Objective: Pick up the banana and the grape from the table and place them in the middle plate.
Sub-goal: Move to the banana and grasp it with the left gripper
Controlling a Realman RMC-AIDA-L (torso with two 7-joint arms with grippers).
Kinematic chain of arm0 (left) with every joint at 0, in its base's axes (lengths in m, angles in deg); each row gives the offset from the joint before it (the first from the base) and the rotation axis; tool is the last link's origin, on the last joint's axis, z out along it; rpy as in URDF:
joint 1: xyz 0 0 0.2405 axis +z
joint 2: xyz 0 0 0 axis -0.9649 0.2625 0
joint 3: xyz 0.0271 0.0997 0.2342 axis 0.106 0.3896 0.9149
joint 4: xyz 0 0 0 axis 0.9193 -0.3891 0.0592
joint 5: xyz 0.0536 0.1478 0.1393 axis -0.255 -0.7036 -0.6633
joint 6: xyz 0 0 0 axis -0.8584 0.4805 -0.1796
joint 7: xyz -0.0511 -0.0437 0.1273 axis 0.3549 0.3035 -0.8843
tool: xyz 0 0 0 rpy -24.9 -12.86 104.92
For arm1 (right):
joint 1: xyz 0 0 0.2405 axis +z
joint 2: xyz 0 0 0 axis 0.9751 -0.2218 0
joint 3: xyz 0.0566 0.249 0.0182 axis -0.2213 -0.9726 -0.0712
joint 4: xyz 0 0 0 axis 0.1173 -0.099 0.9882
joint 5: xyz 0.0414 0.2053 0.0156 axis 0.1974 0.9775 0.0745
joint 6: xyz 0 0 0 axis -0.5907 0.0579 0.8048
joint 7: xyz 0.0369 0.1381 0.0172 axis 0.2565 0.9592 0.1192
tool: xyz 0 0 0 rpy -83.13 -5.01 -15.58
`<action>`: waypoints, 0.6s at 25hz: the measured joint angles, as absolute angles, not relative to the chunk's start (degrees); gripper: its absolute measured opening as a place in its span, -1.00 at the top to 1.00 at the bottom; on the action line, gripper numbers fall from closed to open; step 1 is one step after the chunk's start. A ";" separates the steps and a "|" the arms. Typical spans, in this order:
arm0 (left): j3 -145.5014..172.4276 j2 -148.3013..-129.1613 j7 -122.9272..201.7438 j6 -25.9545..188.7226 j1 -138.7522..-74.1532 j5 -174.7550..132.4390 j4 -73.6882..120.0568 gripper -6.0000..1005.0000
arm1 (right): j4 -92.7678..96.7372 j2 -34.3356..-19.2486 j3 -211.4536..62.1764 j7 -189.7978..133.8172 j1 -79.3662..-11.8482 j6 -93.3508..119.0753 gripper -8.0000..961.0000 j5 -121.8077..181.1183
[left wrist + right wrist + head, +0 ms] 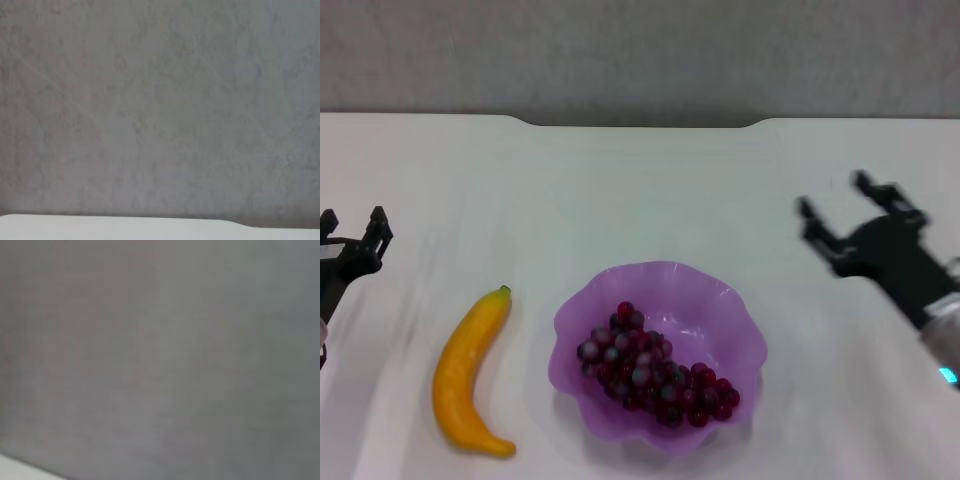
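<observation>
Nearest the camera, translucent purple scalloped plastic plate [660, 345] sits on white smooth worktop [640, 190], holding the long bunch of dark red-purple glossy grapes [655, 375] inside it. Curved yellow-orange banana [470, 372] with dark green stem tip lies flat on the worktop just beside the plate, on the robot's left, not touching it. Left tool [352, 237] at far left edge, fingers spread, empty. Right tool [845, 212] well right of the plate, fingers spread wide, empty. Both wrist views show only grey wall and a strip of worktop.
</observation>
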State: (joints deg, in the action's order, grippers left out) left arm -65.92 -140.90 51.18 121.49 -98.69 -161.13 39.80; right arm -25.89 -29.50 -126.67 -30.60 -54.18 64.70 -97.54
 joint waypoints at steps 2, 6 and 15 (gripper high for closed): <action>-65.92 -140.94 51.19 121.49 -98.67 -161.13 39.80 -0.41 | -22.70 -29.53 -126.68 -30.58 -54.22 66.15 -0.58 -93.34; -65.88 -140.97 51.21 121.49 -98.61 -161.13 39.81 -0.41 | -19.52 -29.66 -126.64 -30.55 -55.16 68.66 -0.58 -87.90; -64.07 -140.78 54.41 121.05 -98.43 -161.13 42.09 -0.41 | -18.90 -29.88 -125.12 -29.92 -56.43 65.68 -0.58 -81.40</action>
